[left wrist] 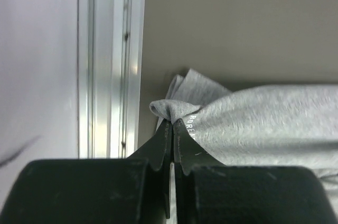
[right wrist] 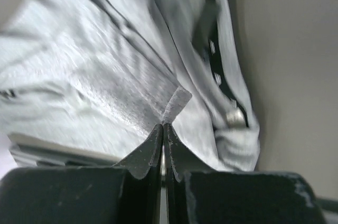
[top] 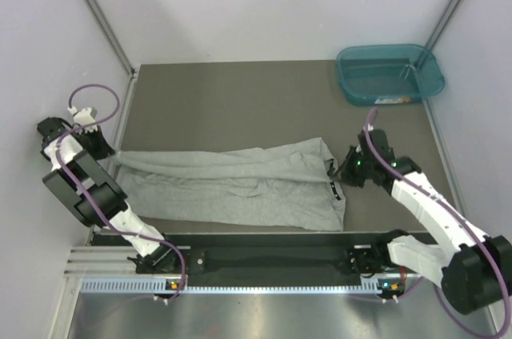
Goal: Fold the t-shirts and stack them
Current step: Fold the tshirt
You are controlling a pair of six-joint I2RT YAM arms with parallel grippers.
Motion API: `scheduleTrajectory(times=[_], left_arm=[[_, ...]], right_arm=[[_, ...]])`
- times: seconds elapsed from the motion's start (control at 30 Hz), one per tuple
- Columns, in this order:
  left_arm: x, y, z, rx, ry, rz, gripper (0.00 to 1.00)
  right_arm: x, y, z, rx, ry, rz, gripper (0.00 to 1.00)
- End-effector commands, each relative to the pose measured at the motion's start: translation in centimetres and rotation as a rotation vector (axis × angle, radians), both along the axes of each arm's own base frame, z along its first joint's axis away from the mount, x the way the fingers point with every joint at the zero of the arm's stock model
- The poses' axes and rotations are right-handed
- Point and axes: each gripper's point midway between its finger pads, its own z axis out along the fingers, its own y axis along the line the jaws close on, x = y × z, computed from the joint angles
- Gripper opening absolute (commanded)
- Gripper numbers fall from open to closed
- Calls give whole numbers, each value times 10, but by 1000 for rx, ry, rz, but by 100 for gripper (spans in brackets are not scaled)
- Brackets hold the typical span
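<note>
White walls (top: 240,3) enclose a dark grey-brown table (top: 240,107), seen from above and behind two robot arms.

One light heather-grey cotton t-shirt (top: 240,183) lies crumpled across the near half of the table. It is drawn out sideways into a long wrinkled band that runs from the left edge to right of centre.

At the shirt's left end, the left gripper (top: 102,149) sits low beside the table's edge. Its wrist camera shows the two black fingers (left wrist: 182,139) pressed together, clamped on a small bunched fold of the grey fabric. A silver aluminium rail (left wrist: 111,65) runs just to the left of the fingers.

At the shirt's right end, the right gripper (top: 346,171) meets the cloth. Its wrist view is blurred, but the black fingers (right wrist: 177,152) are closed tip to tip, pinching a folded corner of grey fabric. A black label with small white marks (right wrist: 214,65) runs along the shirt just beyond the fingers. From above it shows as a short dark strip near the shirt's right edge.

A translucent teal plastic tub (top: 384,49), rectangular with rounded corners, stands in the far right corner of the table, well apart from the shirt.
</note>
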Motion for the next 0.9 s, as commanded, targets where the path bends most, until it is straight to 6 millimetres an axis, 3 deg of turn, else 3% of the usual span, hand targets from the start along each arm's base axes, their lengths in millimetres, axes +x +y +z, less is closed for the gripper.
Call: scheduleTrajectory(times=[0.0,0.03,0.13,0.33,0.5,0.73,0.77,0.83,0.87], left_arm=[[-22,1,7,58,10,-35,0],[-25,1,3,56,23,-37,0],[-31,0,-5,48,54,-43,0],[-31,9,-3,73,66,-36,0],[-34,9,-4,70,87,-49,0],[-57,7,-26,93,186,-54,0],[-58,7,-26,93,191,-54,2],[-60,1,-23,81,194,-73,28],[-61,-3,-22,68,189,-92,40]], right_arm=[[-30,14,-14,78,57,-23,0],[-42,15,-28,76,94,-17,0],[-56,12,-43,63,143,-23,0],[-65,9,-58,33,189,-2,0],[-62,7,-68,11,197,-3,0],[-59,3,-75,-31,205,4,0],[-58,3,-75,-32,202,7,1],[-56,2,-71,-48,194,11,8],[-55,0,-70,-58,193,7,17]])
